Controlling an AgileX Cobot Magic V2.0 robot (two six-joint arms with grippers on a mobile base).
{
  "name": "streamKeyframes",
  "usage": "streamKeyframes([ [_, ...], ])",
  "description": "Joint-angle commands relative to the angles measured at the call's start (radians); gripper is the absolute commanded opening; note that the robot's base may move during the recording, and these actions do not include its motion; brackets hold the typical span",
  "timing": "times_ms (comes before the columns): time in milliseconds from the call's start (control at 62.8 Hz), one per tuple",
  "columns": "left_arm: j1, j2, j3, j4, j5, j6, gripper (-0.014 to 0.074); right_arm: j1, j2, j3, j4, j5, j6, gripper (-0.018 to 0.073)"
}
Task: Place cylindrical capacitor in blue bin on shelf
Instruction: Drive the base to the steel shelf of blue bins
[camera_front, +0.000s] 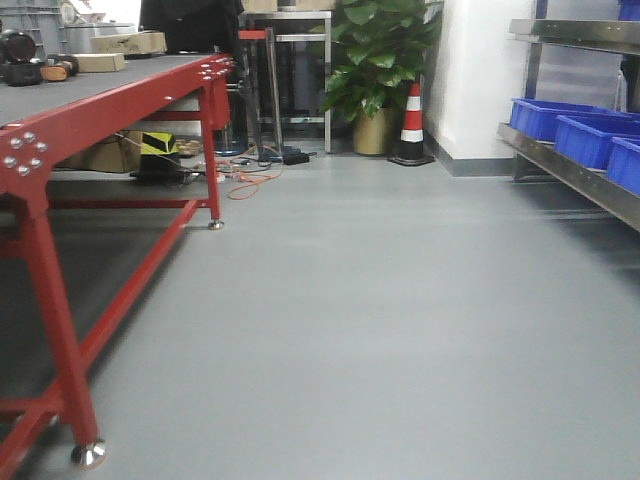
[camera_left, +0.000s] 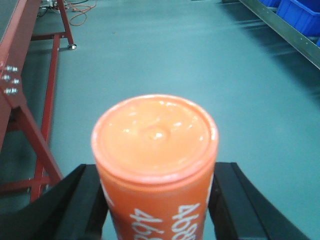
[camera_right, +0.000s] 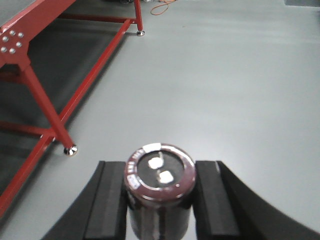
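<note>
The cylindrical battery cell (camera_left: 155, 135), orange with white "4680" digits on its side, stands upright between the black pads of my left gripper (camera_left: 156, 172), which is shut on it above the floor. My right gripper (camera_right: 160, 167) is shut on a dark maroon cylinder (camera_right: 159, 175) with two white terminals on top. At the right of the front view stands the steel shelf (camera_front: 570, 168), with blue bins (camera_front: 590, 138) on its lower tier. The left wrist view catches the shelf rail (camera_left: 285, 32) and a blue bin (camera_left: 300, 12) at top right. Neither gripper shows in the front view.
A red-framed table (camera_front: 110, 100) with boxes and parts on it runs along the left, its legs (camera_right: 60, 130) close to the right wrist. Cables (camera_front: 245, 180), a potted plant (camera_front: 380, 60) and a traffic cone (camera_front: 412, 125) stand at the back. Grey floor lies between.
</note>
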Motion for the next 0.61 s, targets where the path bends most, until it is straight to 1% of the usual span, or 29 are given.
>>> streamKeyframes([
  [0, 0.003, -0.003, -0.003, -0.005, -0.028, -0.007, -0.0111, 0.001, -0.005, -0.011, -0.008, -0.022, -0.004, -0.0162],
  [589, 0.003, -0.003, -0.003, -0.005, -0.028, -0.007, -0.0111, 0.001, -0.005, -0.011, -0.008, -0.024, -0.004, -0.0162],
])
